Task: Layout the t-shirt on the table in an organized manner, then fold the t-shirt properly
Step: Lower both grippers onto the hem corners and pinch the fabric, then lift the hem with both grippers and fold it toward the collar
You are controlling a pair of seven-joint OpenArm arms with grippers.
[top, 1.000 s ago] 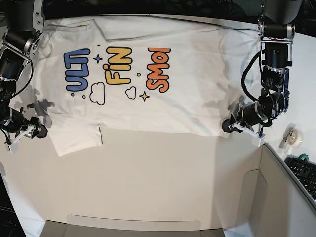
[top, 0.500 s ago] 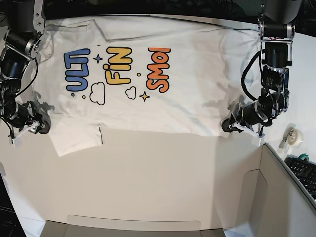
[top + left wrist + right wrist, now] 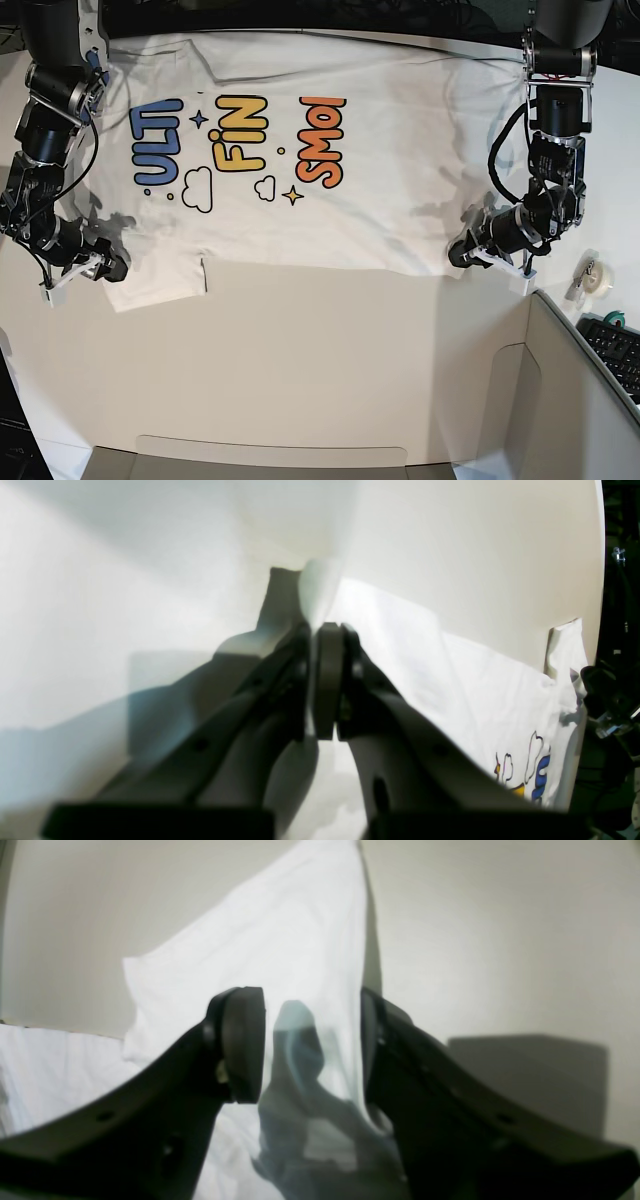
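Observation:
The white t-shirt (image 3: 380,170) lies spread print-up across the far half of the table (image 3: 320,350). My left gripper (image 3: 458,255) is at the shirt's right lower corner. In the left wrist view the left gripper (image 3: 322,630) is shut on a pinch of white fabric, with the t-shirt (image 3: 450,680) trailing away to the right. My right gripper (image 3: 112,272) is at the sleeve on the shirt's left lower side. In the right wrist view the right gripper (image 3: 312,1040) is open, and the t-shirt's sleeve (image 3: 280,940) lies between and beyond the jaws.
A grey box-like panel (image 3: 570,400) stands at the front right. A tape roll (image 3: 597,278) and a keyboard (image 3: 615,350) lie beside it. A grey tray edge (image 3: 270,458) runs along the front. The table's far edge is close behind the shirt.
My right gripper has moved to the right, from off the shirt's left side onto the sleeve edge. The left arm and the shirt have not moved.

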